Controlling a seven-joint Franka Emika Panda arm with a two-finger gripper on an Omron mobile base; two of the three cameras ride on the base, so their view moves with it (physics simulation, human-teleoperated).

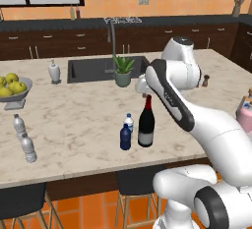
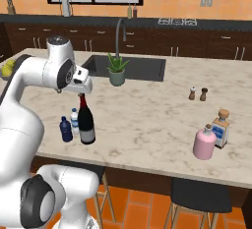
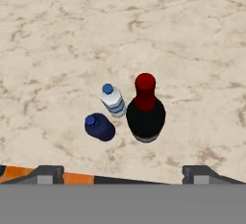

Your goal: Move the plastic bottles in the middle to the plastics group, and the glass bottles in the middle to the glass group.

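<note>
Marble-topped kitchen island (image 1: 88,125): bears every item below.

Two-finger gripper (image 3: 122,172): hovers above the middle cluster; tips set wide apart, holding nothing.

Tall dark glass wine bottle with red neck and whitish label (image 1: 146,123): upright, near edge, right of the cluster. Judged heavy, rigid, smooth and breakable; best taken at the narrow neck or just under it.

Squat pink container with pale top (image 2: 204,143): far right, well apart; glass group.

Two greyish clear ribbed water bottles (image 1: 28,148): far left near edge; plastics group.

Small clear plastic bottle with blue cap (image 3: 113,100): just beside the wine bottle. Judged light, slightly yielding.

Small opaque dark blue plastic bottle (image 3: 99,126): nearest, left. Judged light, easily tipped; grip mid-body.
</note>
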